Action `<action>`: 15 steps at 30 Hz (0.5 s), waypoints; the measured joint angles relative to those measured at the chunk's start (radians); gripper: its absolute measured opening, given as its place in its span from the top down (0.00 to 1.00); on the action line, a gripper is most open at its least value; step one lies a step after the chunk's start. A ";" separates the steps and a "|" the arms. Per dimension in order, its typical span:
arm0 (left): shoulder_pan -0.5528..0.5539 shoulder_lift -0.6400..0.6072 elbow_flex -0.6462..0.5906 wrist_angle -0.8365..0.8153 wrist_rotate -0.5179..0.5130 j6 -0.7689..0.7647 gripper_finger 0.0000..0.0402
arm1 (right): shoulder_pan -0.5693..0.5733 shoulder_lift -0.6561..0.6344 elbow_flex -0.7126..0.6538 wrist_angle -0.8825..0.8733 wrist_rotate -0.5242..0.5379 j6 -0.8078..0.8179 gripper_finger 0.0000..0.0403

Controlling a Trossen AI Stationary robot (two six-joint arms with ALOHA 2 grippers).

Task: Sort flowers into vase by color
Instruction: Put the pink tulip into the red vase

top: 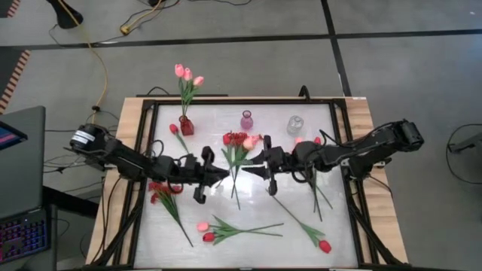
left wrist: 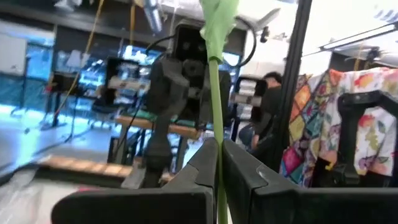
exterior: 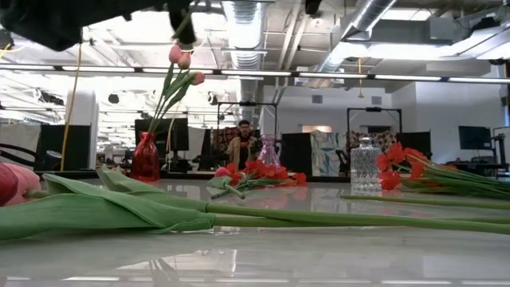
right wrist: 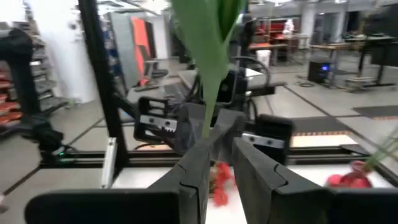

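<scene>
My left gripper (top: 224, 175) (left wrist: 219, 162) and my right gripper (top: 252, 170) (right wrist: 214, 149) face each other over the table's middle, both pointing level. Each has between its fingers a thin green flower stem whose bloom is outside its wrist view. Three pink tulips (top: 187, 74) stand with their stems in the red vase (top: 186, 126). The purple vase (top: 247, 120) and the clear vase (top: 295, 124) stand at the far side. A bunch of red and pink flowers (top: 237, 141) lies on the table in front of the purple vase. My left gripper pinches a green stem (left wrist: 216, 124) between its two fingers, which come at it level and lie across it. The stem stands upright and runs up to a pale green leaf (left wrist: 219, 15). My right gripper has a green stem (right wrist: 207, 127) just below a broad leaf (right wrist: 208, 37) between its two fingers. The fingers come at it level and across it. The stem rises upright from between them.
A spray of red blossoms (top: 162, 190) lies near the left arm. Pink and red tulips (top: 209, 231) and a long-stemmed red tulip (top: 324, 246) lie near the front edge, and more flowers (top: 310, 141) lie under the right arm. A person (exterior: 241, 143) sits beyond the table.
</scene>
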 joint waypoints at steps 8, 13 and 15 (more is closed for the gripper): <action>0.031 0.114 0.112 -0.017 0.080 0.019 1.00 | 0.013 0.000 0.000 -0.009 -0.115 0.000 0.76; 0.042 0.149 0.138 -0.018 0.116 0.017 1.00 | 0.017 0.000 0.000 -0.019 -0.118 0.000 0.74; 0.043 0.150 0.139 -0.024 0.116 0.017 1.00 | 0.016 0.000 0.000 -0.028 -0.118 0.000 0.72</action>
